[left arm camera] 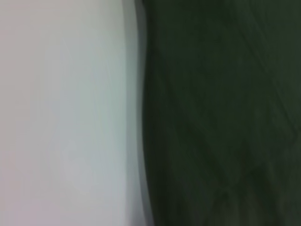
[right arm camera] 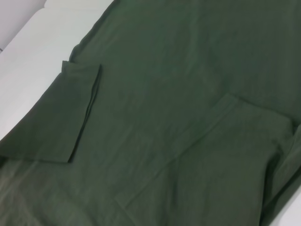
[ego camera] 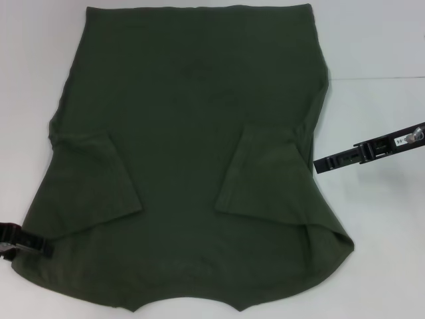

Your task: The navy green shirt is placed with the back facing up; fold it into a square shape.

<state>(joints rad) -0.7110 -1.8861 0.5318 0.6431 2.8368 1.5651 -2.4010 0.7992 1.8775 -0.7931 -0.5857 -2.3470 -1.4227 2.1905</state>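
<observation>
I see the shirt (ego camera: 192, 166) lying flat on the white table (ego camera: 378, 40). It is dark green, plain and soft, and it covers most of the table in front of me. Both short sleeves are folded in on top of the shirt, one on its left half and one on its right half. The neck end is nearest to me and the straight hem is at the far end.

My left gripper (ego camera: 23, 242) is at the shirt's left edge, down by the near corner. It touches the cloth there. I cannot tell if its fingers are apart or together. My left wrist camera shows bare table on one side and the shirt (left arm camera: 221, 113) on the other.

My right gripper (ego camera: 317, 164) is at the shirt's right edge, beside the folded right sleeve. Its tip is held up clear of the cloth. It is not pinching anything. My right wrist camera looks over the shirt (right arm camera: 178, 108) and both folded sleeves.

There is bare white table to the left of the shirt and more to its right.
</observation>
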